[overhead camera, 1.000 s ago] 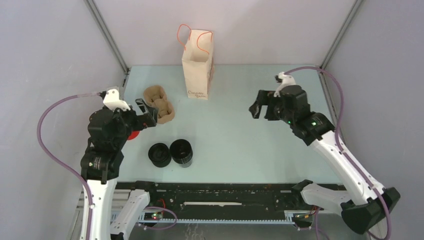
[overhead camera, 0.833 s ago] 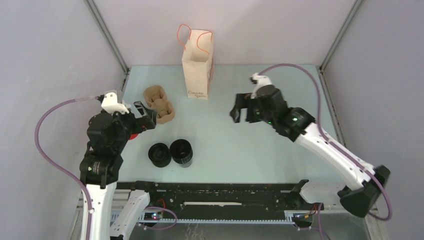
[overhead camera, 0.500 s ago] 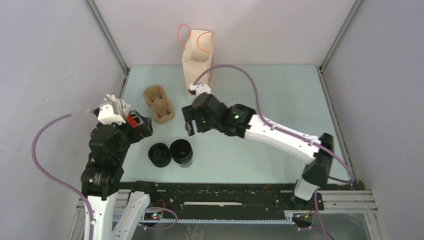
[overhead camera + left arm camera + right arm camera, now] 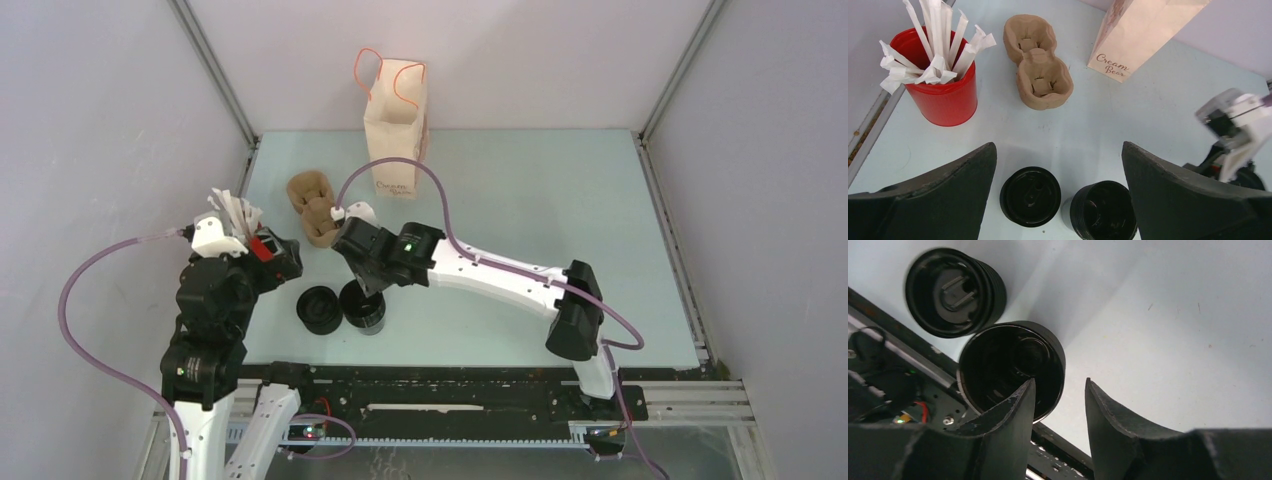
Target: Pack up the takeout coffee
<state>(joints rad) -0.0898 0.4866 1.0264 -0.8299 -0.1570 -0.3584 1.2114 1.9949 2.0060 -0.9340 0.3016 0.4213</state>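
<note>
1. From above: a second ago my right gripper (image 4: 362, 283) was out on the right half of the table (image 4: 560, 220). It has since swept across and now hangs just over the takeout coffee (image 4: 366, 314), which stands near the front edge, touching or nearly touching the stack of black lids (image 4: 320, 309). My left gripper (image 4: 285, 255) has pulled back beside the red cup (image 4: 262, 246), which leaves the right arm room. The cup carrier (image 4: 318, 212) and the paper bag (image 4: 395, 140) have not moved.

2. Left wrist: my left gripper (image 4: 1058, 150) is spread as wide as it goes and holds nothing. The black lids and the cup sit low between its fingers: the stack of lids (image 4: 1030, 196) on the left, the takeout coffee (image 4: 1104, 212) on the right. Part of the right arm intrudes at the right edge.

3. Right wrist: my right gripper (image 4: 1060, 382) was fully spread a second ago and has closed to about half. One finger lies over the top of the takeout coffee (image 4: 998, 365), the other outside it, with the cup's near wall in the gap. I cannot tell whether either pad touches yet, nor whether the top is a sunken lid or open.

4. My reading: the reach is done and the pinch on the rim has begun. Nothing is lifted, and the carrier's wells are unfilled.
</note>
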